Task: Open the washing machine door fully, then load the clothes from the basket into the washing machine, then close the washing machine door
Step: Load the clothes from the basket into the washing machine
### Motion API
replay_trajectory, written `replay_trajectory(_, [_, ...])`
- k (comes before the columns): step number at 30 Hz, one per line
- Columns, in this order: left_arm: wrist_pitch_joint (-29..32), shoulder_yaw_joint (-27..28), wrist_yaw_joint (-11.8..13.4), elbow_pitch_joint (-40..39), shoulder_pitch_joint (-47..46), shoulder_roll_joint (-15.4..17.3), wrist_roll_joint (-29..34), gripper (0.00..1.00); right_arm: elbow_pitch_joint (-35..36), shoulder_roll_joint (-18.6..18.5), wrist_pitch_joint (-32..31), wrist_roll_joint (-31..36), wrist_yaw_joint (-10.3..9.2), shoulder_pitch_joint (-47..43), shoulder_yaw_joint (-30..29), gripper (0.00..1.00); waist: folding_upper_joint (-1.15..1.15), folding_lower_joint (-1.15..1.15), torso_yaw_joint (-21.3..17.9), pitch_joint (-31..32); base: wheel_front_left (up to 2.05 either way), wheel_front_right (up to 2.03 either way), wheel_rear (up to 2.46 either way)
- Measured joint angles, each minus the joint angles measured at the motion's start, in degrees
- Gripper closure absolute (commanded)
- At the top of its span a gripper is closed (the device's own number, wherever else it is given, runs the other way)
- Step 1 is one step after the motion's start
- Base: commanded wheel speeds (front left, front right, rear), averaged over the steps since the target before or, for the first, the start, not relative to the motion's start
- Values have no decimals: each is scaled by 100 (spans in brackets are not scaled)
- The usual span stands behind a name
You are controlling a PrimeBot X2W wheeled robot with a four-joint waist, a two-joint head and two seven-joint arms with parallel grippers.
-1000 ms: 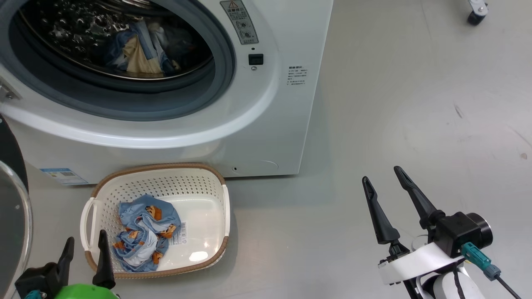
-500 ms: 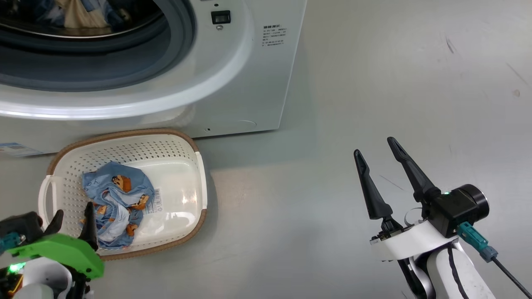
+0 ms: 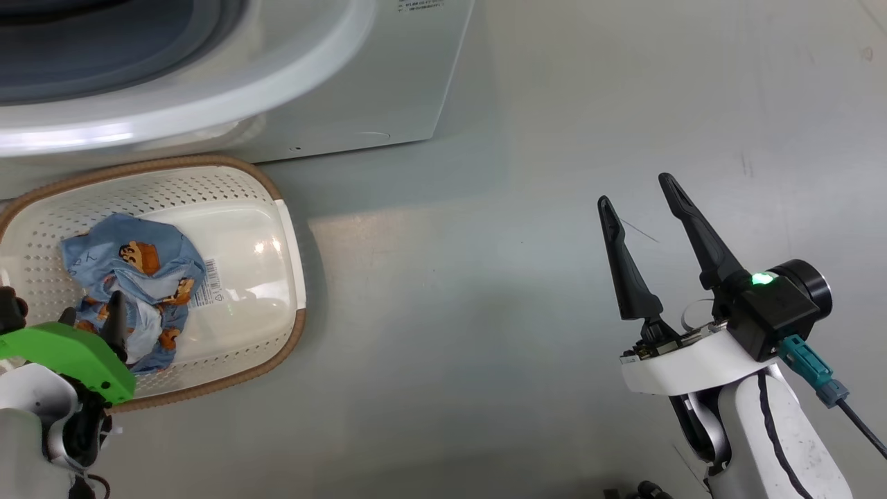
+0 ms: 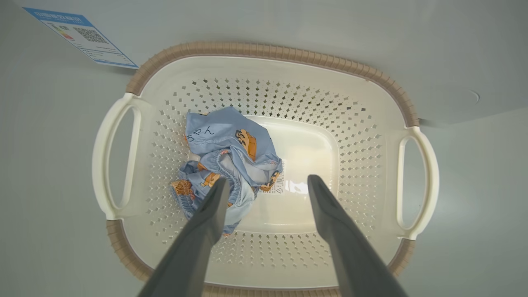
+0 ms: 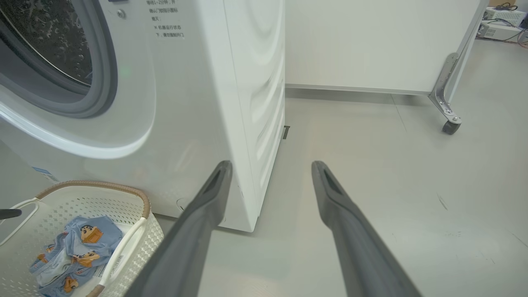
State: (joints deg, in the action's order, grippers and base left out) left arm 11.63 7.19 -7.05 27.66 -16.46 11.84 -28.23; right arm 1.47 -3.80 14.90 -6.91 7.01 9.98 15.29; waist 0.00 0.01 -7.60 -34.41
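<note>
The cream basket (image 3: 280, 229) with a brown rim stands on the floor against the front of the white washing machine (image 3: 360, 90). One crumpled light blue piece of the clothes (image 3: 132, 274) with orange figures lies in its left half. My left gripper (image 4: 268, 180) hangs open above the basket (image 4: 268, 50), its left finger over the clothes (image 4: 231, 144) and not touching them. My right gripper (image 3: 635, 190) stands open and empty over bare floor, well right of the machine. The drum opening (image 5: 49, 45) is uncovered. The washing machine door is out of view.
A blue energy label (image 4: 80, 37) sits low on the machine's front. A white wheeled panel with a caster (image 5: 449, 126) stands behind and to the right. Grey floor (image 3: 485, 291) spreads open to the right of the basket.
The head camera has tilted down, so the machine has slid up partly out of the picture. My left gripper has come forward over the basket and the clothes. Both grippers stay open.
</note>
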Motion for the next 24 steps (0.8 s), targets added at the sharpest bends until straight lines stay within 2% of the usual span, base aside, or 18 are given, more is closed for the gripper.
replay_trajectory(6, [52, 197, 9, 376, -433, 43, -166, 0, 30, 12, 0, 53, 0, 168, -10, 0, 0, 0, -78, -385, 0, 0, 0])
replay_trajectory(13, [335, 271, 155, 936, -631, 186, -208, 0, 68, 23, 0, 92, 0, 269, -10, 0, 0, 0, -175, -725, 0, 0, 0])
replay_trajectory(24, [337, 314, 153, 1390, -1304, 286, -222, 0, 212, 33, 0, 114, -8, 269, -110, 0, 0, 0, -318, -1274, 0, 0, 0])
